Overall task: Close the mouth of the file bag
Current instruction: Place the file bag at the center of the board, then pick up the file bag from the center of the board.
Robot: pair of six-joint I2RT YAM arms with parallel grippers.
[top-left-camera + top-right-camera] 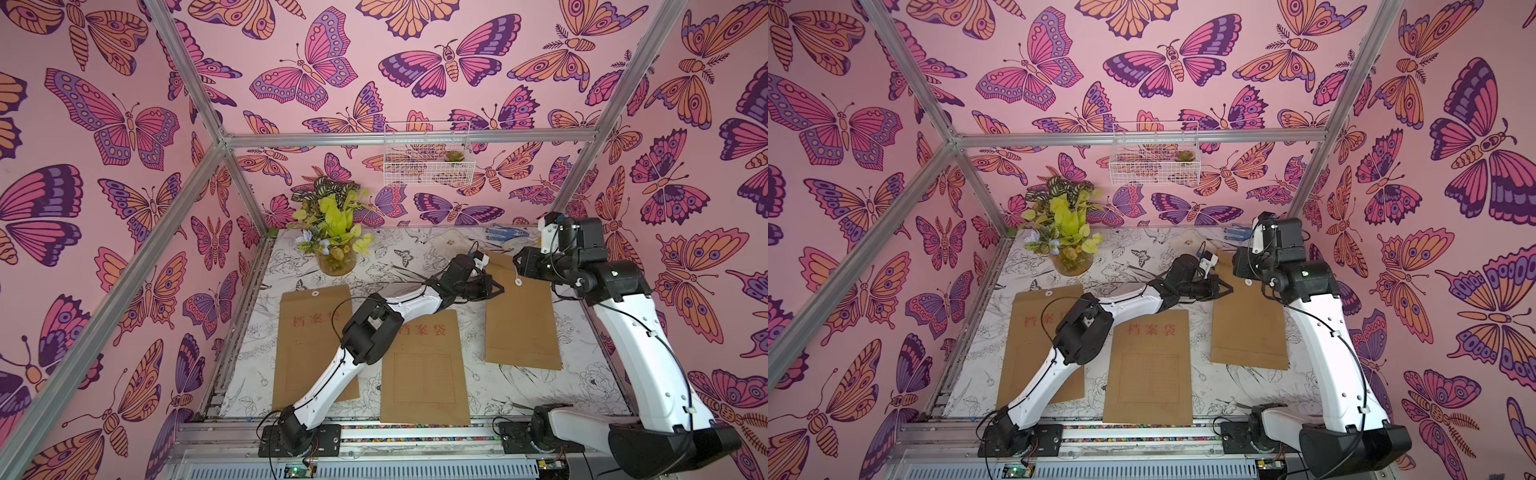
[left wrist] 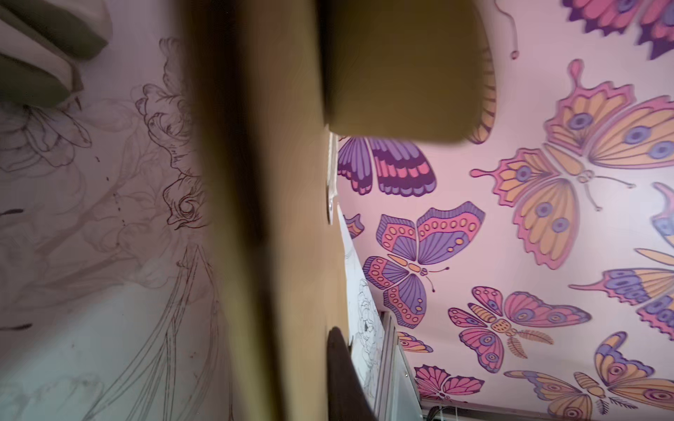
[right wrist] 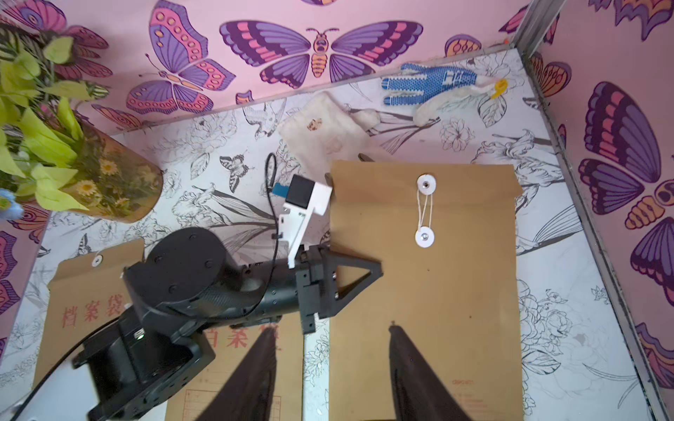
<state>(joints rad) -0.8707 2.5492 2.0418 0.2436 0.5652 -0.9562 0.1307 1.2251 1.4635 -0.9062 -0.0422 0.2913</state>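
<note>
Kraft-brown file bag [image 3: 437, 310] lies flat on the right side of the tabletop [image 1: 415, 266]. Flap down, string [image 3: 423, 215] strung between two white discs; contents unseen. My left pincer [image 3: 368, 273] sits at its left edge, grip not discernible. My right pincer [image 3: 328, 379] hangs above, fingers apart. Wire basket [image 1: 428, 174] on the back wall holds a succulent [image 1: 450, 156]. Glass vase [image 1: 337, 262] holds foliage.

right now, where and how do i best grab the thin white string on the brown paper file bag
Probably mid-span between the two white round buttons, straight down from above, jaws across it: the thin white string lies flat on the brown paper file bag and ends at the buttons.
</note>
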